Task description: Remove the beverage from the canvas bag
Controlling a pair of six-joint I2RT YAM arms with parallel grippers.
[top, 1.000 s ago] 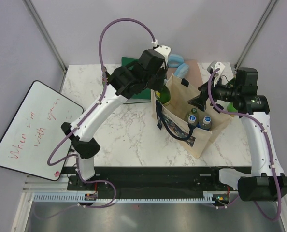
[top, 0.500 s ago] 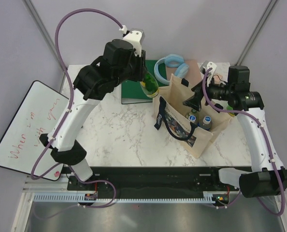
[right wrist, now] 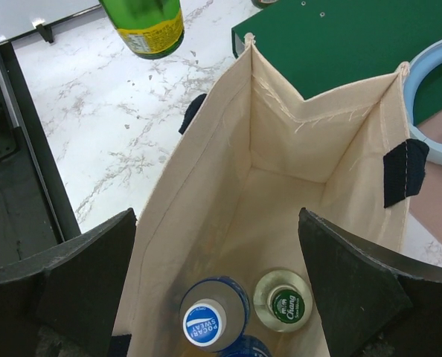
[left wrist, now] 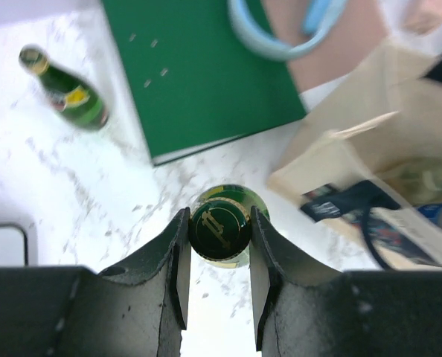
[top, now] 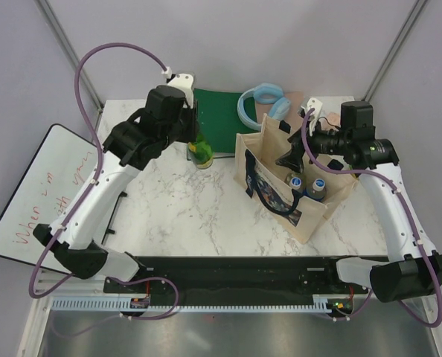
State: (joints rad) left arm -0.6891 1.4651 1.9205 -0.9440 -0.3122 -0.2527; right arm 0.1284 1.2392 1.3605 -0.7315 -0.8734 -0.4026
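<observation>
my left gripper [left wrist: 219,223] is closed on the green bottle [top: 200,151], one finger [left wrist: 173,260] on each side of its dark cap, pinching it at the top so that it hangs upright. the bottle is outside the bag [top: 280,195], over the marble just at the near edge of the green folder [top: 217,111], around the middle of the table's [top: 184,216] far half. i can't tell whether its base touches the tabletop.

the bag stands on the right half of the table, mouth open upward, its printed side facing the near-left. down in it i see a pocari bottle [right wrist: 206,321] with a blue-and-white cap and a chang bottle [right wrist: 283,303] with a green cap, just beside each other at the near end of the bag floor.

my right gripper [right wrist: 215,249] hangs above the bag's mouth, spread wide with nothing between the fingers.

the folder lies flat against the far edge, and blue headphones [top: 260,103] sit partly on its right end. on the left wrist camera a second bottle [left wrist: 63,88], also green, shows on the marble left of the folder; i can't tell whether it stands or lies. a whiteboard [top: 50,201] with red writing sticks out past the left edge.
</observation>
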